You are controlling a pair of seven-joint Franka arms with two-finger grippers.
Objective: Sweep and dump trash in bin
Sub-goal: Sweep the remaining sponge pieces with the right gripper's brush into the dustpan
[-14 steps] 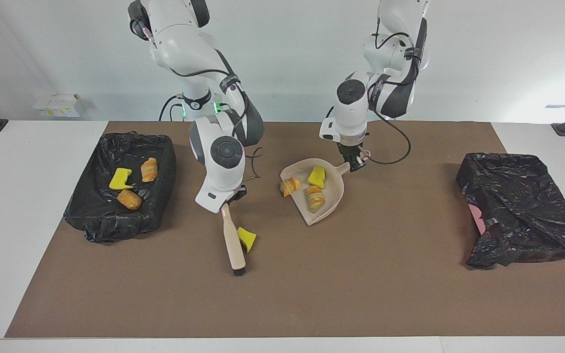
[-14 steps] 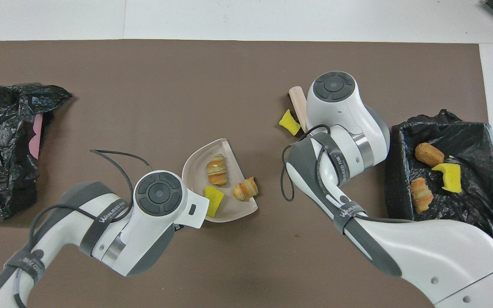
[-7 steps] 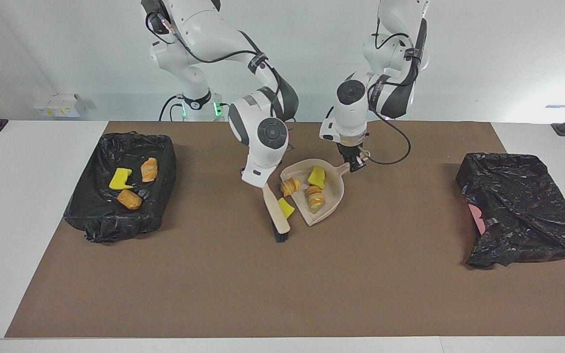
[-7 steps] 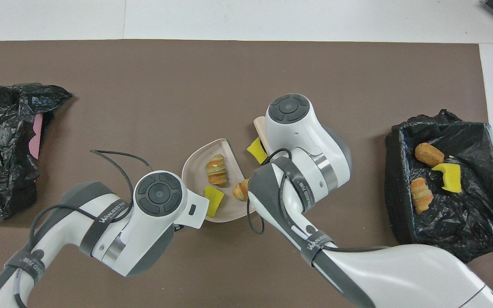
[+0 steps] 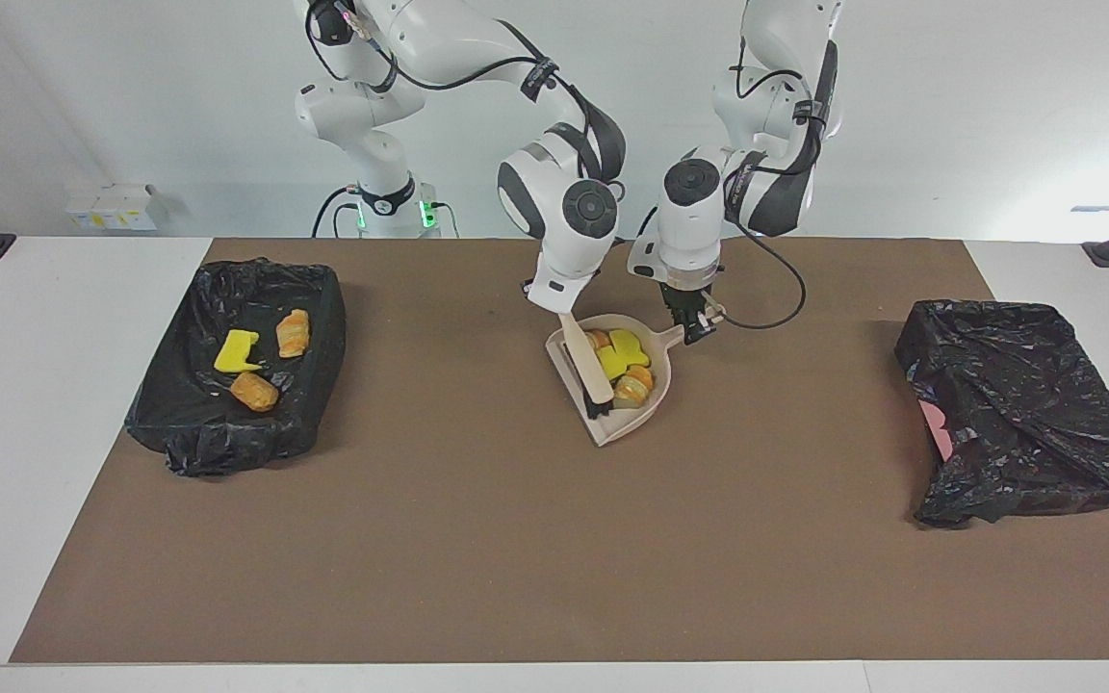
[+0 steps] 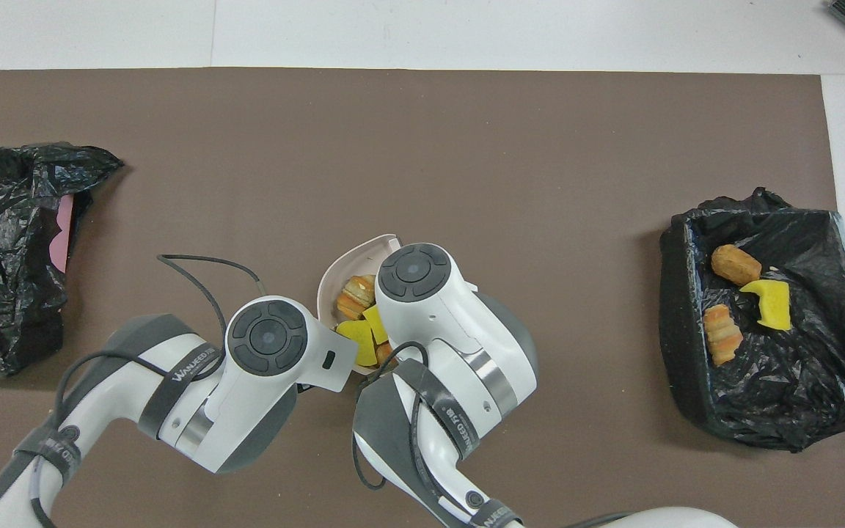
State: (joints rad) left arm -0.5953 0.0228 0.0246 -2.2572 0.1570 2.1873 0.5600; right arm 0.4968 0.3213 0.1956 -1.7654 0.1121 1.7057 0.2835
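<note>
A beige dustpan (image 5: 653,402) (image 6: 353,258) lies mid-table. My left gripper (image 5: 699,322) is shut on its handle. My right gripper (image 5: 564,316) is shut on a beige brush (image 5: 585,371), whose bristles stand inside the pan's mouth. Trash is bunched in the pan: yellow chunks (image 5: 620,352) (image 6: 362,339) and tan pastry pieces (image 5: 635,385) (image 6: 355,292). The black-lined bin (image 5: 189,433) (image 6: 760,411) at the right arm's end holds a yellow chunk (image 5: 236,351) and two pastry lumps (image 5: 293,333) (image 5: 254,392). In the overhead view both wrists hide the grippers and the brush.
A second crumpled black bag (image 5: 1017,414) (image 6: 4,249) with a pink patch lies at the left arm's end of the brown mat (image 5: 516,558). A black cable (image 5: 776,298) loops from the left wrist, close to the dustpan handle.
The right arm swept the brush and a loose yellow chunk across the mat toward the left arm's end and into the dustpan. The trash in the pan got pushed together. The left arm stayed put.
</note>
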